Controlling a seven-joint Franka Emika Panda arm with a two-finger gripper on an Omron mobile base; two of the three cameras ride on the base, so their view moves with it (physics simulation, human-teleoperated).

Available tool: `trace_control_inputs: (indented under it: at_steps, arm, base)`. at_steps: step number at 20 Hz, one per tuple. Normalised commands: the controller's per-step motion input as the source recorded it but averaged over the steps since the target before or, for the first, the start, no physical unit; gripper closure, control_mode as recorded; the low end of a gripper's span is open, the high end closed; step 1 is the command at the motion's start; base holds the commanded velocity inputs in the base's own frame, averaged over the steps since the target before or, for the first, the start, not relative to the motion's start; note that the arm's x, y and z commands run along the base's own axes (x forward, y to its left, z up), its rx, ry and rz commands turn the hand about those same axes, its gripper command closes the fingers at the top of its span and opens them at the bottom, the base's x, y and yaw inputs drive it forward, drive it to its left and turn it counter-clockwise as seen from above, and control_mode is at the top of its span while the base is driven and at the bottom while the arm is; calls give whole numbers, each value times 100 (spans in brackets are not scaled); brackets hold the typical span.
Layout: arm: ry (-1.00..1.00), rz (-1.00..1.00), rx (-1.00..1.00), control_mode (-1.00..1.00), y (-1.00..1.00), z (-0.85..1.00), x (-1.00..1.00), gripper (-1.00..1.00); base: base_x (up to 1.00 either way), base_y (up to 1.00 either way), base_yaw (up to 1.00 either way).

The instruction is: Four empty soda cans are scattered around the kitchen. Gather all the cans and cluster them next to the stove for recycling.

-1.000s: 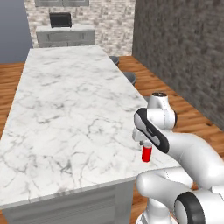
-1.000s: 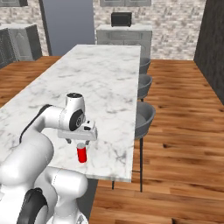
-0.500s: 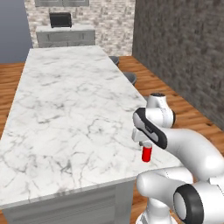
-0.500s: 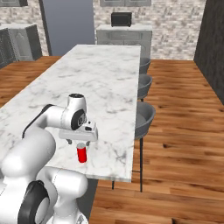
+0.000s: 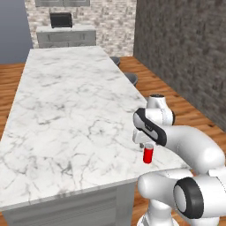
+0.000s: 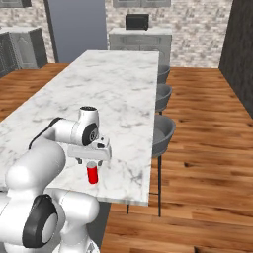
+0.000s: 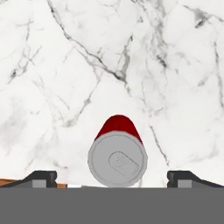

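Red soda can (image 7: 117,158) stands upright near the marble island counter's (image 5: 70,110) near edge, long axis vertical. Gripper (image 6: 92,162) hangs directly above it, jaws spread wide, one fingertip (image 7: 41,178) each side, can centred between, untouched. Judgement: a straight descent suffices.

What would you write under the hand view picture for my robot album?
Open gripper hovering right above an upright red soda can on the white marble counter.

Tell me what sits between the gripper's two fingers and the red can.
Nothing. In the hand view the red can stands upright between the open fingers, with bare marble counter on each side of it.
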Motion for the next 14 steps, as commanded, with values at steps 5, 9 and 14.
trace_control_inputs:
  at_steps: [5, 9, 14]
  arm:
    - [5, 0, 0, -100, 0, -8, 0, -100]
    - [4, 0, 0, -100, 0, -6, 0, -100]
    - [3, 1, 0, -100, -2, -6, 0, -100]
  base:
    - [0, 0, 0]
    - [0, 0, 0]
    - [0, 0, 0]
